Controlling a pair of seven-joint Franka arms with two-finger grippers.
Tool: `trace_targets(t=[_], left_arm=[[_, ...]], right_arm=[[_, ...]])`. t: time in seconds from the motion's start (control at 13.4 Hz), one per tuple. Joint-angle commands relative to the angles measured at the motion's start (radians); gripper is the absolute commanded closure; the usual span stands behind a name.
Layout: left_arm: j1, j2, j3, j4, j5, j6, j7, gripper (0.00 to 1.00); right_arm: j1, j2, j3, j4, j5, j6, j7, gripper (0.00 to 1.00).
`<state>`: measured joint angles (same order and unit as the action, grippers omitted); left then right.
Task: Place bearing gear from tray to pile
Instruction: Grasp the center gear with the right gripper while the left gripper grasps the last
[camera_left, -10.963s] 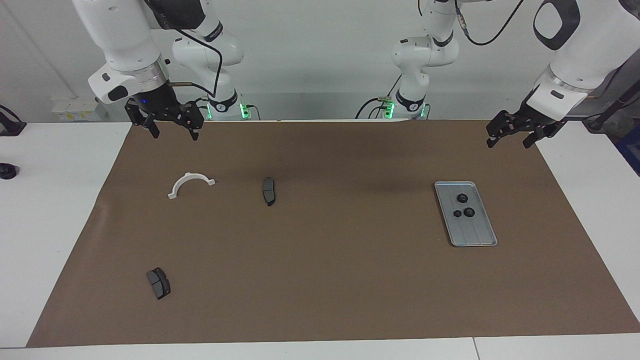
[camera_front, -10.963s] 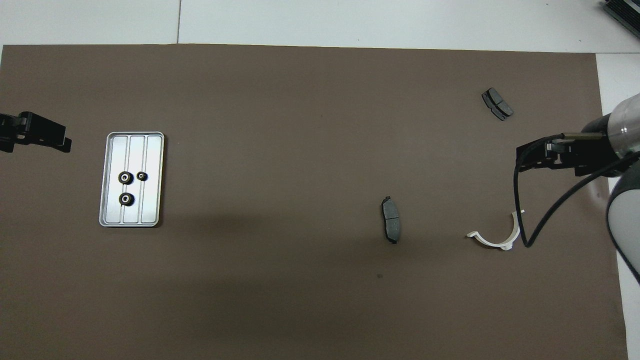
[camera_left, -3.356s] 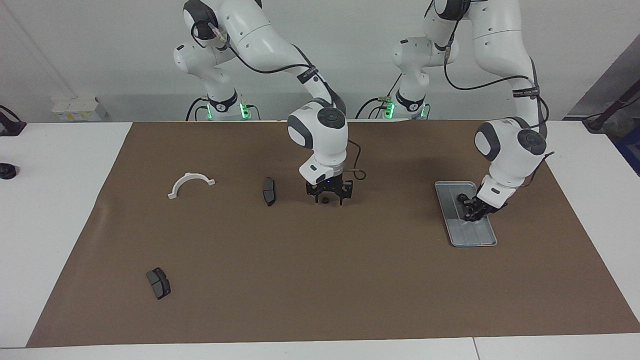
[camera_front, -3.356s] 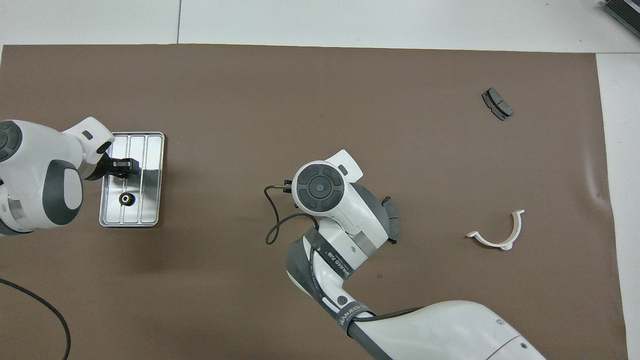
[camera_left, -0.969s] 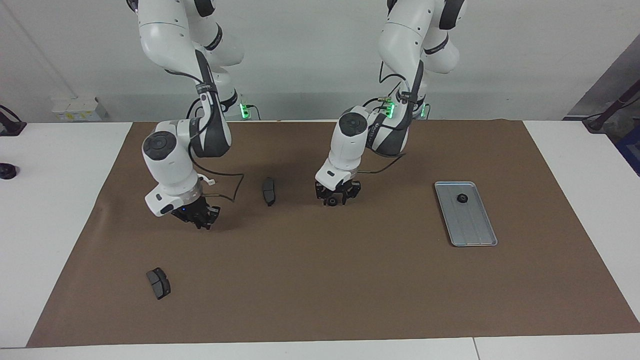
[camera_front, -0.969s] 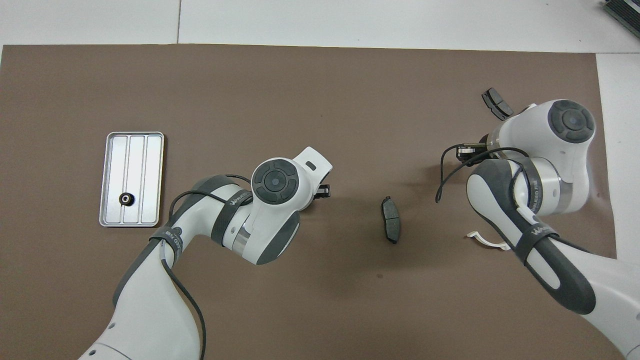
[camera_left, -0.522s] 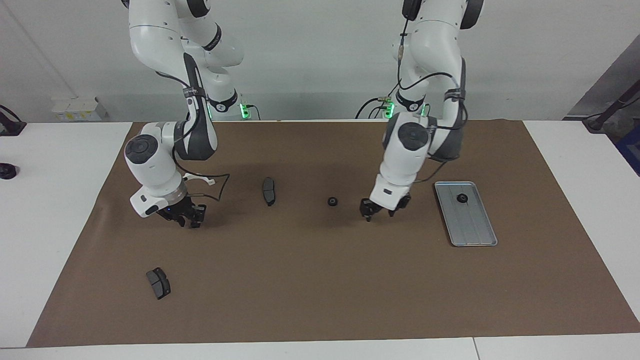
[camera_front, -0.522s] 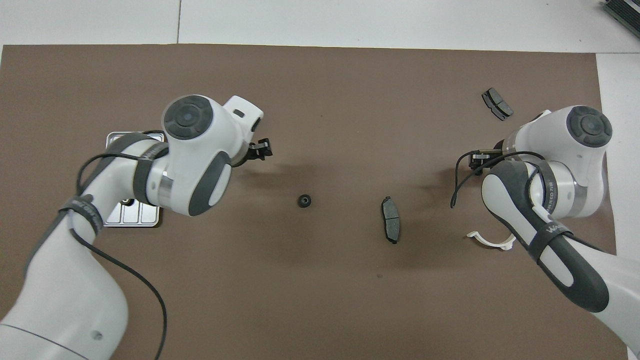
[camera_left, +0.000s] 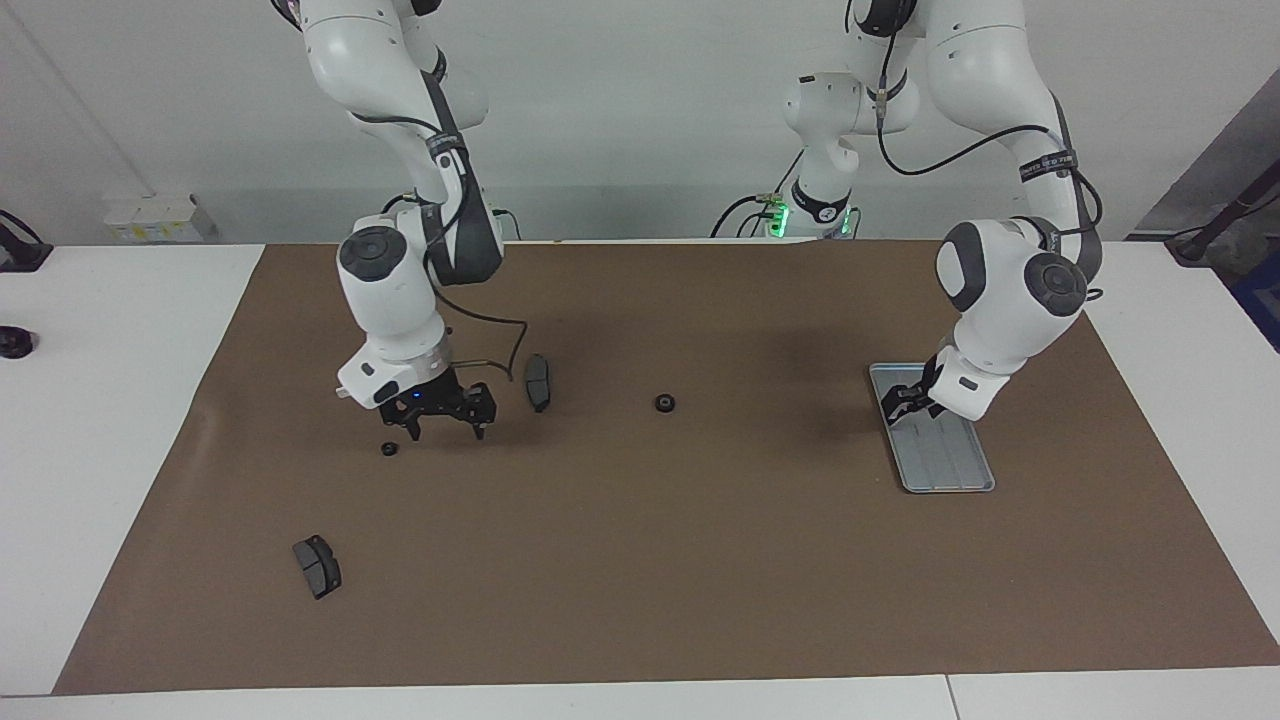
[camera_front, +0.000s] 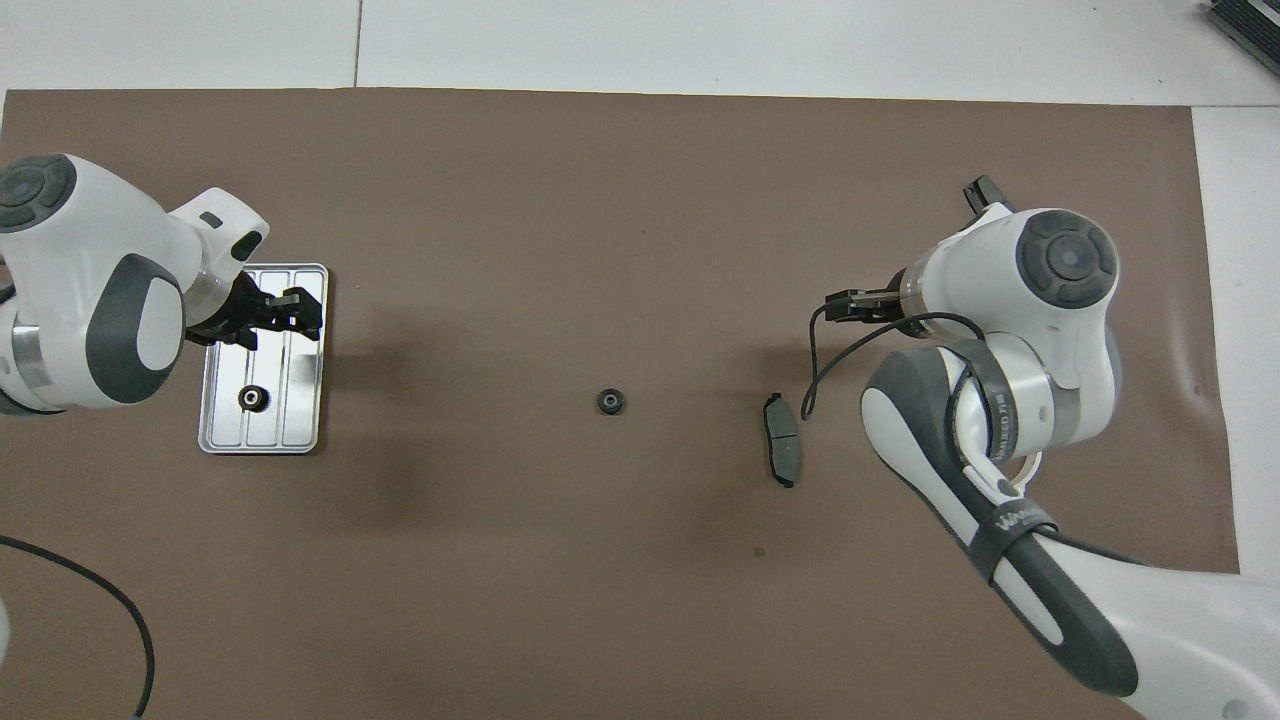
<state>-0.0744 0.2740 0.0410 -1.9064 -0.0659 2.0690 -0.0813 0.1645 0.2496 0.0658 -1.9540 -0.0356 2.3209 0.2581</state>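
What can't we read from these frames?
- Overhead view: the right arm covers nearly all of the white bracket, most of the brake pad farthest from the robots, and all of the small gear on the mat by the right gripper.
- Facing view: the right arm hides all but a tip of the bracket.
- Facing view: the left gripper and its wrist hide the last gear on the tray.

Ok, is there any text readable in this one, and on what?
"WANJEED": on the right arm's lower band, overhead view. The last letters curve away, so this is only a likely reading.
Print on the left arm's band, facing view: too small to read.
Print on the right arm's upper band, facing view: too small to read.
The right arm's other band, nearer the wrist, also shows text in the overhead view.
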Motion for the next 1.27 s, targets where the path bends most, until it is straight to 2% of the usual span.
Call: trace_targets(t=[0.0,0.3,0.67,0.82,0.97,1.19], left_arm=[[0.021,-0.073,-0.012,-0.146,0.000,0.097,0.040,0.23],[0.082,-0.101,-0.012,-0.207,0.000,0.120,0.138,0.23],[0.107,-0.116,-0.012,-0.273,0.000,0.181,0.166,0.24],[0.107,-0.125,-0.012,-0.319,0.000,0.246,0.167,0.25],[0.108,-0.128,-0.012,-0.327,0.000,0.258,0.182,0.29],[0.108,-0.128,-0.012,-0.327,0.000,0.260,0.192,0.44]], right_arm=[[0.097,0.008,-0.001,0.021,0.014,-0.003,0.090,0.00],[0.259,0.068,-0.003,0.087,0.000,-0.008,0.320,0.00],[0.429,0.233,-0.007,0.248,-0.032,-0.009,0.522,0.00],[0.438,0.273,-0.003,0.283,-0.073,-0.009,0.561,0.00],[0.454,0.296,-0.003,0.290,-0.076,0.000,0.566,0.00],[0.466,0.293,-0.003,0.253,-0.079,-0.008,0.575,0.09]])
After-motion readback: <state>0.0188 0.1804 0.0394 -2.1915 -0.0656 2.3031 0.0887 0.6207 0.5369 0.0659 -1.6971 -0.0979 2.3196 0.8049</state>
